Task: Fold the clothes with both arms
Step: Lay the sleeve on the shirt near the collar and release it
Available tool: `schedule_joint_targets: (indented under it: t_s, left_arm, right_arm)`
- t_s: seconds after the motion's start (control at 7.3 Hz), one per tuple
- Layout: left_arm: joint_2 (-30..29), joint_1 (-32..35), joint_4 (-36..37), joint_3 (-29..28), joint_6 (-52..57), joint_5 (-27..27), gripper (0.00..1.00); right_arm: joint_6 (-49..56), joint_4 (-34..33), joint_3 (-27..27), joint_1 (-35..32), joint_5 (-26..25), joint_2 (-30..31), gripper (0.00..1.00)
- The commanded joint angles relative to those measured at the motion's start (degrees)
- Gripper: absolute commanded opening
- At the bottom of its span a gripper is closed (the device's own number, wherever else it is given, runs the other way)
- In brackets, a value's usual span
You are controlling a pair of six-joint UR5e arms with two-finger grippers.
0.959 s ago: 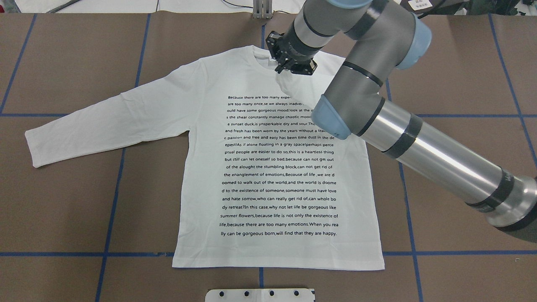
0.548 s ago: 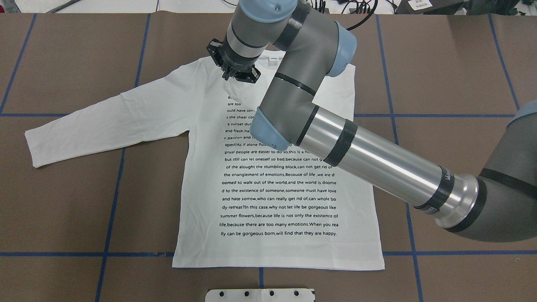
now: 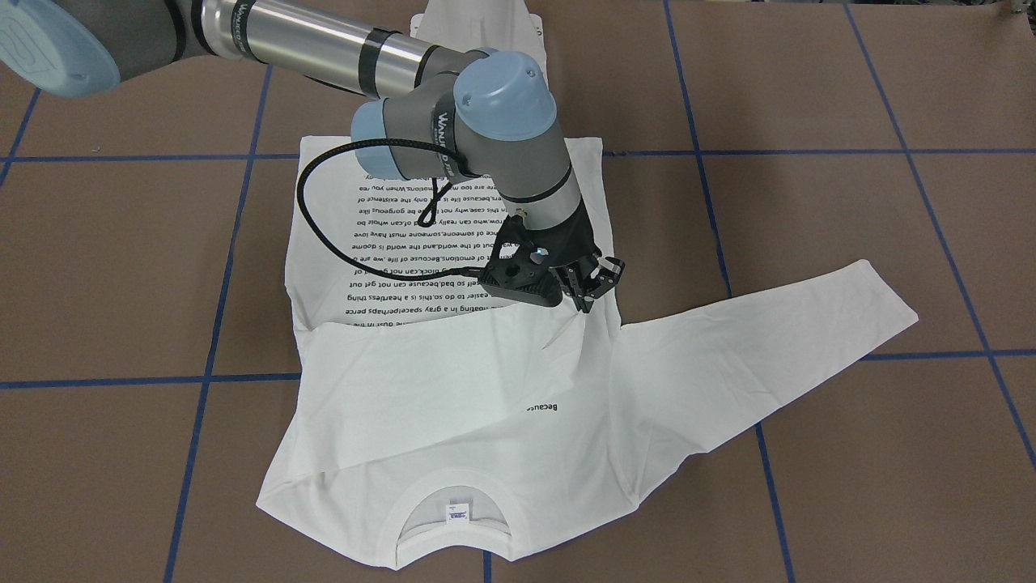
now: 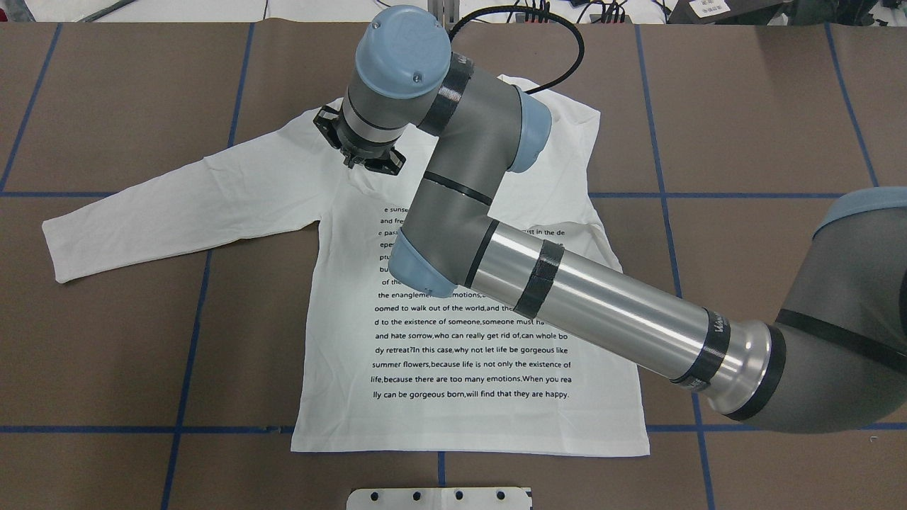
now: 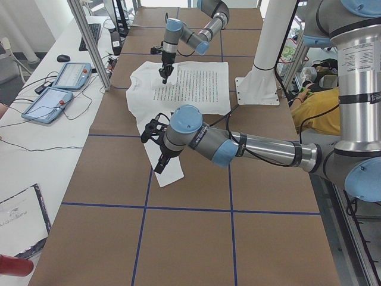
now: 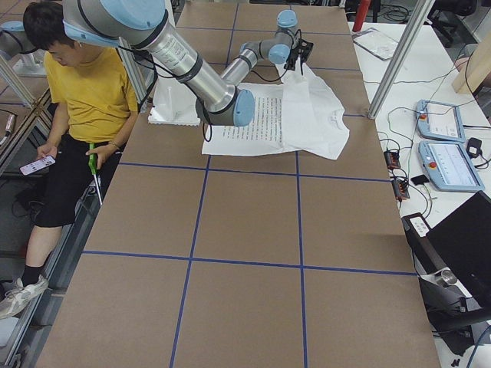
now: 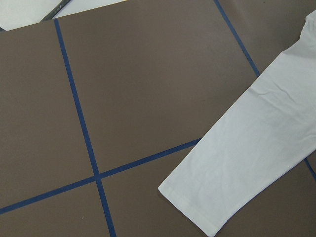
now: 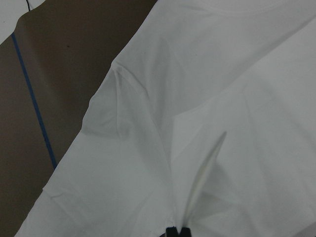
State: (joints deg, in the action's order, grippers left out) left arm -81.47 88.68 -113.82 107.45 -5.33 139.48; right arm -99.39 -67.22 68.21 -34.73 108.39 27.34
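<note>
Here, T-shirt (image 4: 468, 418), sleeve (image 3: 421, 372) folded over text, right gripper (image 3: 584, 303) pinching fabric, left gripper (image 5: 160, 161) unclear.

Bright, even light from above in all views; we see only short, soft shadows. Glare streak runs along polished tube of right arm (image 4: 602, 312). T-shirt (image 4: 468, 425) dull grey in right wrist view, creases faint grey, table (image 8: 49, 74) beside it dark. We note soft shadow on cloth under right gripper (image 3: 584, 301). Right wrist view soft; fingertips (image 8: 171, 232) at bottom edge blurred. Left wrist view crisp, evenly lit. Side views: small far detail hard to read.
</note>
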Motion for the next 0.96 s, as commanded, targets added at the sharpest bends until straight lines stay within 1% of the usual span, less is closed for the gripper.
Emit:
schedule_joint_targets:
  t_s: [0.0, 0.14, 0.41, 0.68, 0.82]
  left_arm:
    - [0.00, 0.08, 0.00, 0.12, -0.03, 0.00, 1.00]
    - [0.00, 0.09, 0.00, 0.12, -0.03, 0.00, 1.00]
    - [0.09, 0.08, 0.09, 0.12, -0.03, -0.09, 1.00]
    - [0.09, 0.09, 0.09, 0.12, -0.03, -0.09, 1.00]
    - [0.09, 0.00, 0.09, 0.12, -0.03, -0.09, 1.00]
  right_arm:
    - [-0.02, 1.46, -2.01, 0.71, -1.42, -0.79, 0.00]
    - [-0.02, 4.52, -5.16, 1.59, -2.90, -2.19, 0.00]
    - [-0.02, 4.64, -5.63, 3.69, -5.28, -2.47, 0.00]
    - [-0.02, 4.64, -5.89, 4.93, -6.08, -2.29, 0.00]
    - [-0.02, 4.64, -6.50, 5.11, -6.08, -2.38, 0.23]
